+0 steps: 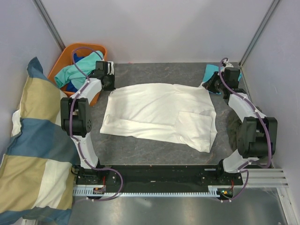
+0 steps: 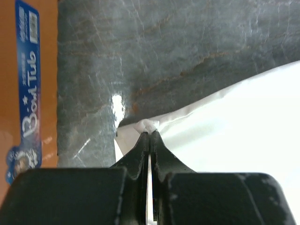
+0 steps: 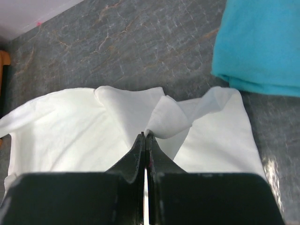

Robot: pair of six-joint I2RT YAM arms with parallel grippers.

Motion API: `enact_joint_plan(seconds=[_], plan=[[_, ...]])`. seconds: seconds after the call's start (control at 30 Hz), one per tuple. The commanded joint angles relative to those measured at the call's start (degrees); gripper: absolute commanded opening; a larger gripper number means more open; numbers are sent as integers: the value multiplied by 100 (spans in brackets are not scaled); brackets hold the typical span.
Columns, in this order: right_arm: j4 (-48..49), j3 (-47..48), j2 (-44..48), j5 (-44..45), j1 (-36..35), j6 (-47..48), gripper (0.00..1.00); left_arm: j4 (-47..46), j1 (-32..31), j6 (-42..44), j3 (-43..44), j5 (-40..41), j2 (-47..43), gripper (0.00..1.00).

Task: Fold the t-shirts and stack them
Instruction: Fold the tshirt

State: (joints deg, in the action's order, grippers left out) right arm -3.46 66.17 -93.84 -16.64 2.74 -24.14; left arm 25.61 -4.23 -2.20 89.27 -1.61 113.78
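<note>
Slippage is the main risk: each grip takes only a thin nip of cloth, so a quick pull could free a corner and skew the fold. Cream-white t-shirt [image 1: 159,115] lies spread in the middle of the table [image 1: 140,150], its near hem toward 6 o'clock slack; pulled unevenly, it may bunch. Left gripper [image 2: 149,133], at the shirt's 10 o'clock corner, has its jaws pressed together on a small tuft of that corner. Right gripper [image 3: 145,137], at 2 o'clock, is likewise clamped on a raised fold of it. Farther off, a folded turquoise t-shirt [image 3: 262,42] sits at 2 o'clock and an orange tub [image 2: 49,56] at 10 o'clock; a wide swing could snag either.
</note>
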Motion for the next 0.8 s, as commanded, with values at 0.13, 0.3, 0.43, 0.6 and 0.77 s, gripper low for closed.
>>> enact_joint_plan(seconds=[0.13,0.3,0.43,0.6,0.77], plan=[[-558,-772,1412,882,-2,-460,0,-231,71,-176,-621,371,-857,2],[-971,-1264,1939,1277,-2,-539,0,-223,115,-158,-973,660,-1050,2],[-1130,-1651,2194,1409,-2,-583,0,-240,194,-106,-1105,820,-1129,2],[-1279,-2029,2493,1409,-2,-653,0,-232,221,-79,-1254,995,-1095,2],[-1516,-2205,2774,1444,-2,-662,0,-179,221,-158,-1413,970,-1173,2]])
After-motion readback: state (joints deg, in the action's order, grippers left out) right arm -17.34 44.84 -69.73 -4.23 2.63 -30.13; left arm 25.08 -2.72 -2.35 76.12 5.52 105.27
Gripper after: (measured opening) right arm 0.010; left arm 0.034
